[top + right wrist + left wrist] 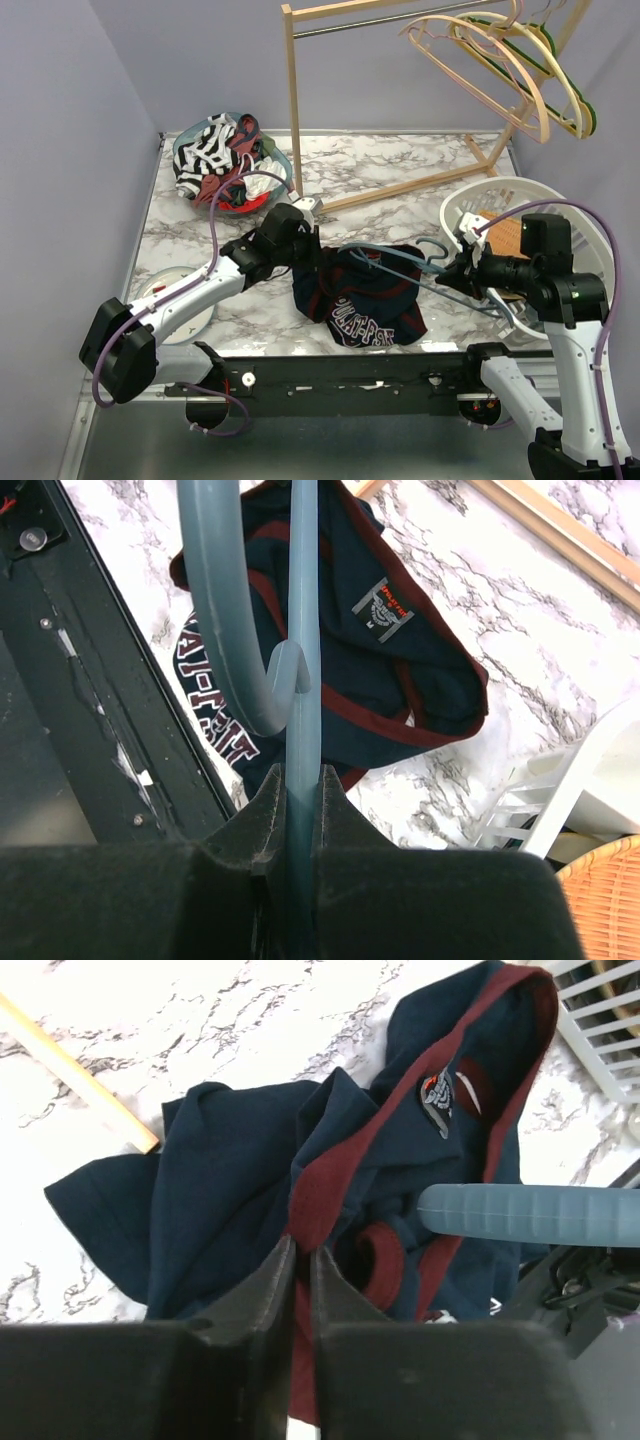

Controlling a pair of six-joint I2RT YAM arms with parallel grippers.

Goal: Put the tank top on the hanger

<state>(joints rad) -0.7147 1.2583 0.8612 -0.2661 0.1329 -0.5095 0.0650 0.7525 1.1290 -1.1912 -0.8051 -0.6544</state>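
The navy tank top (365, 300) with maroon trim lies bunched at the table's front middle, its white lettering facing up. My left gripper (305, 250) is shut on its maroon trim (318, 1185) at the garment's left edge. The grey-blue hanger (415, 268) reaches from the right across the tank top, one arm over the fabric. My right gripper (462, 272) is shut on the hanger's bar (303, 660) below its curved hook (215, 600). The hanger's end (530, 1215) also shows in the left wrist view, over the garment.
A bowl of striped and red clothes (225, 160) sits at the back left. A wooden rack (300, 90) with beige, pink and green hangers (520, 60) stands at the back. A white laundry basket (500, 210) is at the right. A white dish (185, 310) lies under the left arm.
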